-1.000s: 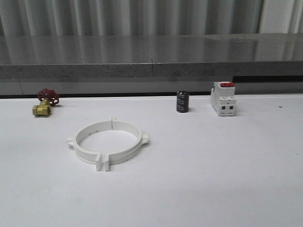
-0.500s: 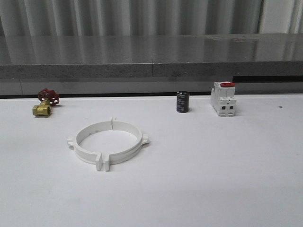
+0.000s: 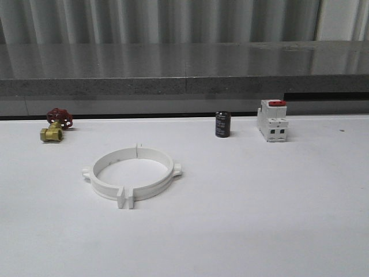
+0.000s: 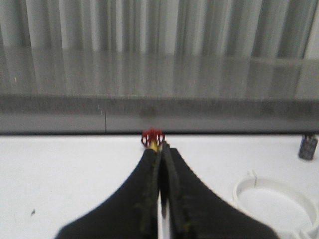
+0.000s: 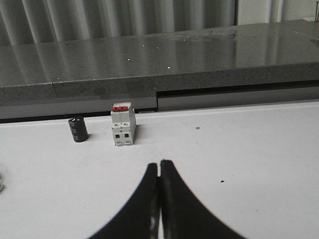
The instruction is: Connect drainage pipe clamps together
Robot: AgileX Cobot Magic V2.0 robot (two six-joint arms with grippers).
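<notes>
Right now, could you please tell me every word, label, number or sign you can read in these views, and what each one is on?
No text can be read anywhere.
black capacitor: pale marks on its sleeve, too small and blurred to read.
white breaker: red top, no legible print.
pipe clamps: plain white, no marking visible.
brass valve: red handwheel, no lettering visible.

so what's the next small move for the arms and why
Probably none beyond holding back. The two drainage pipe clamps already sit as one closed ring on the table, end tabs meeting front and rear. The left gripper and right gripper have jaws shut on nothing, away from the ring.
</notes>
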